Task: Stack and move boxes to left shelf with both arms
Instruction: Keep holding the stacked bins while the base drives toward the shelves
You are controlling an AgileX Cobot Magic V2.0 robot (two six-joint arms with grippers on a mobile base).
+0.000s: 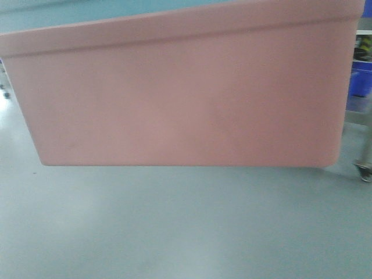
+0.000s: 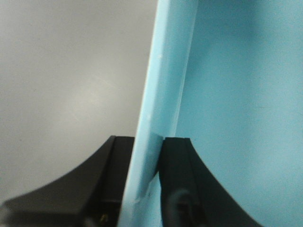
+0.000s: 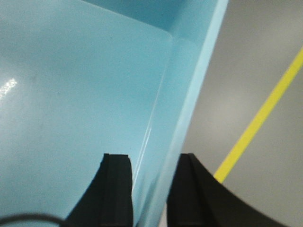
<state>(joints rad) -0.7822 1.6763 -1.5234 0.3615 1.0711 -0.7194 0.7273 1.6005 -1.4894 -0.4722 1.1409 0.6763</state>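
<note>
Pink box (image 1: 186, 99) fills front view, tilted, clear of floor (image 1: 174, 232). Turquoise box (image 1: 87, 11) shows above its rim, likely nested inside for single carry. Left gripper (image 2: 150, 163) jaws clamped across one turquoise wall, right gripper (image 3: 154, 170) jaws across another; probably two-sided grip to balance stack. Turquoise interior bare where visible. Shelf partly in view at right.

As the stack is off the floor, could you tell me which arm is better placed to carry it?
Neither alone: the left hand and right hand each clamp a wall of the turquoise tub atop the pink tub, so both must move together.
</note>
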